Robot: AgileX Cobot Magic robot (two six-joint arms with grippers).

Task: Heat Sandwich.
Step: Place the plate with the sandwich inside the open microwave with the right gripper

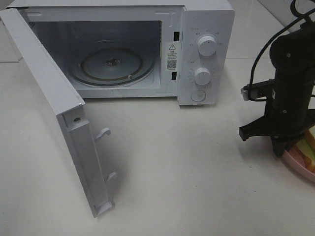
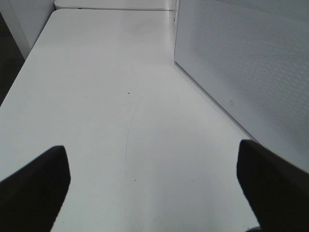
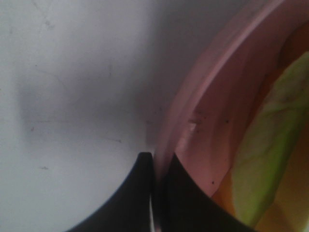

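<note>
**Pinching a thin rim with the load off to one side**

The main risk is the plate tipping or slipping out of the grip. The right tool (image 3: 157,195) holds the pink plate (image 3: 207,96) only by its edge, so all the weight hangs beyond the fingers. On a lift the far side may droop and the sandwich (image 3: 268,145) may slide off, or the smooth rim may pull free. A second hazard is the route: the microwave (image 1: 197,49) stands well away from this tool, across the worktop (image 1: 172,172), and its door (image 1: 49,98) stands open wide on the far side of the opening. A tilted plate may catch the cavity's lower lip before it reaches the glass turntable (image 1: 110,64).

The right tool is pressed nearly together: one finger sits outside the rim, low against the worktop, the other inside on the plate's sloping wall, and the rim is pinched between them. The sandwich lies on the plate just beyond the inner finger, its pale green filling in view; whether it touches that finger I cannot tell.

The left tool (image 2: 152,159) is spread wide and holds nothing. It hangs over the worktop, with the door's perforated panel close on one side and apart from both fingers.
</note>
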